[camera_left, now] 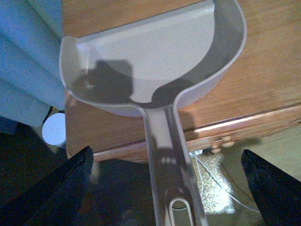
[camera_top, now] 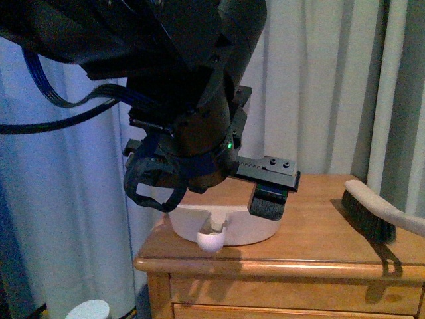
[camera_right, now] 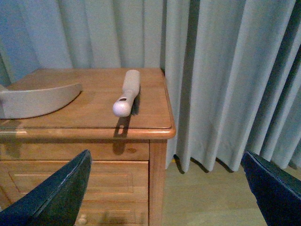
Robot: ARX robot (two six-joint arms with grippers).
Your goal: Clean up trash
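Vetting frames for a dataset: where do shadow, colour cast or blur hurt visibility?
Front view: the left gripper looms close, dark and soft, hiding part of the dustpan; the curtains look blue. Left wrist view: its shadow lies inside the dustpan. Right wrist view: evenly lit, brush sharp.

Likely a home bedroom, wooden bedside cabinet (camera_top: 312,226) with drawers (camera_right: 70,183), floor-length curtains (camera_right: 221,70), pale floor (camera_right: 202,197)
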